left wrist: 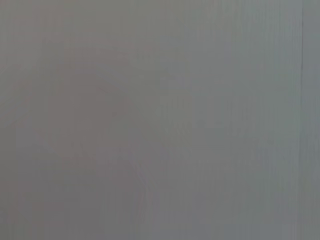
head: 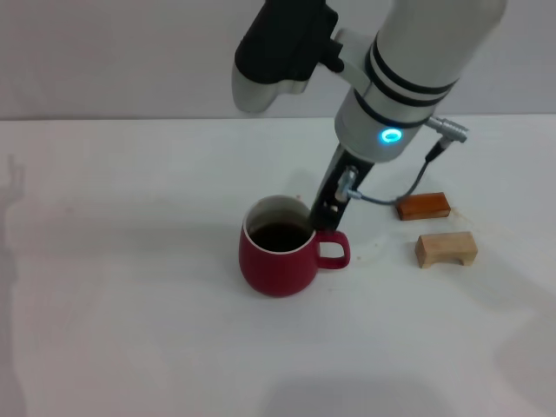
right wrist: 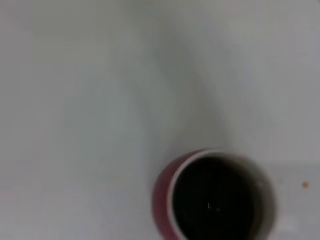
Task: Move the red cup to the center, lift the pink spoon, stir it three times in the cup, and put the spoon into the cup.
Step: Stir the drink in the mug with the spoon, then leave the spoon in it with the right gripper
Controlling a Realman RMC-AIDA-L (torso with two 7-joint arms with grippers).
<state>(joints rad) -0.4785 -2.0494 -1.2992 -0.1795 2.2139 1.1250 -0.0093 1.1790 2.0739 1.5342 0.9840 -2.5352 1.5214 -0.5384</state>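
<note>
Head view: the red cup (head: 278,259) sits on a white table (head: 130,330) near the middle, filled with dark liquid, its loop handle pointing toward the robot's right. The right arm reaches down from above, and the right gripper (head: 326,213) hangs just behind the cup's rim on the handle side, touching or nearly touching it. Its jaws are nearly closed on something, but what they hold cannot be told. The pink spoon is not visible. Two wooden blocks (head: 446,248) lie close together on the right side.

Left wrist view: only a blank grey surface shows; the left gripper is not seen.

Right wrist view: the cup (right wrist: 215,200) appears from above, directly below the camera, its white rim ringing dark liquid. The cup lies under the right arm, so that arm is clearly the nearer one.
</note>
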